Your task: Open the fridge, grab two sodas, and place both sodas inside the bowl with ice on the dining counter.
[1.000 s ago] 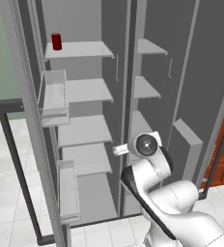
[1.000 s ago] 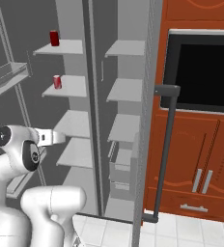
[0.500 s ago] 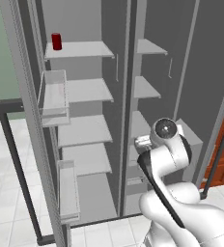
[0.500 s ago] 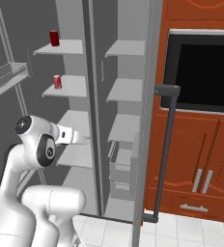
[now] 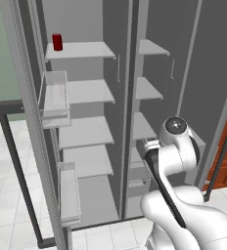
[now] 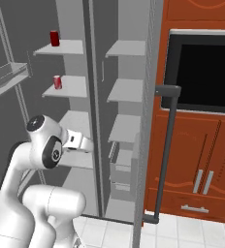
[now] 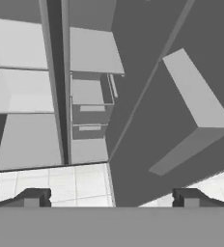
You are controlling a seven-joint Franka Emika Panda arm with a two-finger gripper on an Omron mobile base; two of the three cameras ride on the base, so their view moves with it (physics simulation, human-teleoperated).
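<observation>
The fridge (image 5: pixel 125 97) stands with both doors swung open, its pale shelves bare but for the sodas. One red soda (image 6: pixel 55 38) sits on the top left shelf, seen too in the left base view as a soda (image 5: pixel 57 42). A second soda (image 6: pixel 57 82) stands one shelf lower. My gripper (image 7: pixel 111 198) is open and holds nothing, its fingertips (image 7: pixel 34 198) wide apart. It hovers in front of the lower shelves near the centre divider, well below both cans. The bowl and the dining counter are out of view.
The left door (image 5: pixel 54 97) carries clear bins, and its dark bar handle (image 5: pixel 17 161) juts toward me. The right door's handle (image 6: pixel 165 145) stands beside reddish-brown cabinets (image 6: pixel 201 160) with a dark oven (image 6: pixel 201 72). Drawers (image 7: pixel 90 113) sit low in the right compartment.
The arm has swung right, from in front of the left compartment to the centre divider. The hand now points down into the fridge's lower part. The gripper stays open.
</observation>
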